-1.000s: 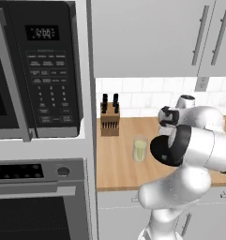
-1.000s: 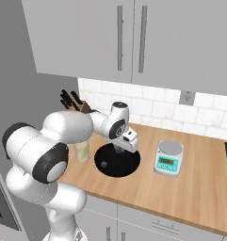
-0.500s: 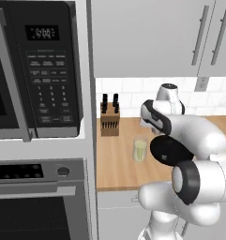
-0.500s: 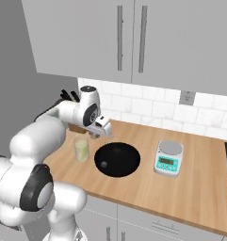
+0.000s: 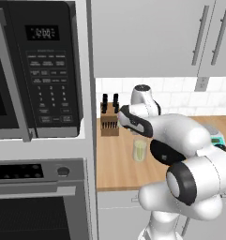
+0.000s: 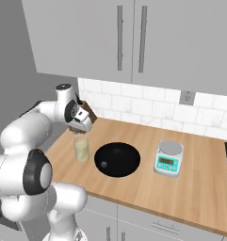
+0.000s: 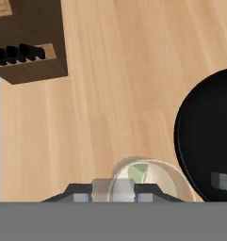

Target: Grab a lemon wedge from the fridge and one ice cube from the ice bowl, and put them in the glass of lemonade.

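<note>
Left base view: the arm bends over the wooden surface so that its pincer hangs directly above the glass of lemonade, which stands upright near the surface's left end, in front of the knife block at the back edge. That posture fits a drop into the glass.

Right base view: the pincer points down just over the glass of lemonade. The ice bowl sits just beside the glass toward the middle of the surface, with one pale cube left in it. The kitchen scale stands beyond the bowl, clear of the work.

Hand view: the fingertips are partly apart, clamped on a translucent ice cube that overlaps the rim of the glass of lemonade. A greenish piece shows inside the glass; judged to be the lemon wedge, though it's too small to confirm. The ice bowl lies at the right.
</note>
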Controlling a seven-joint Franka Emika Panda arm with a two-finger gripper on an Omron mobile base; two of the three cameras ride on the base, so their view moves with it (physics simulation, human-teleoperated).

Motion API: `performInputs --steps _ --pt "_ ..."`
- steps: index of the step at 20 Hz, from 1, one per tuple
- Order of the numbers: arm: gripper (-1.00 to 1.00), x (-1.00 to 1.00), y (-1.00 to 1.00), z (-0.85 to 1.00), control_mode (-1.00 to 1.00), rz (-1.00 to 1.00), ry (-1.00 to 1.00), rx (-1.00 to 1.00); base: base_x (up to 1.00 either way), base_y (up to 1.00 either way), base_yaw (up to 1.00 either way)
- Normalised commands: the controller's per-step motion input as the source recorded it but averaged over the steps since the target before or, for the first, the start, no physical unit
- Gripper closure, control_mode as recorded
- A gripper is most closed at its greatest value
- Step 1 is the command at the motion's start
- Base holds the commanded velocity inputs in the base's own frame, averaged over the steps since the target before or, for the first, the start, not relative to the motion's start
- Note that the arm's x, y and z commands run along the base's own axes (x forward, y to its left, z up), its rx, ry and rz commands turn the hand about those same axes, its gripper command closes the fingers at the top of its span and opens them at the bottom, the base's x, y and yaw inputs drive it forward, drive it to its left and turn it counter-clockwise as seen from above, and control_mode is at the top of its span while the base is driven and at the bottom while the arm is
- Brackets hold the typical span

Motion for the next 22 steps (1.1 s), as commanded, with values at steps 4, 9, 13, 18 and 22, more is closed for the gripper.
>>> performInputs --steps 4,9,13,18,22 --pt "1.00 0.11 -0.01 -0.24 -1.00 0.00 0.00 0.00 0.00 0.00 0.00" --pt "1.00 0.04 -0.16 -0.22 -1.00 0.00 0.00 0.00 0.00 0.00 0.00" --pt "1.00 0.15 -0.03 -0.19 -1.00 0.00 0.00 0.00 0.00 0.00 0.00" --pt "1.00 0.01 -0.09 -0.19 -1.00 0.00 0.00 0.00 0.00 0.00 0.00" --pt "1.00 -0.27 -0.06 0.00 -1.00 0.00 -0.03 0.00 0.00 0.00 0.00"
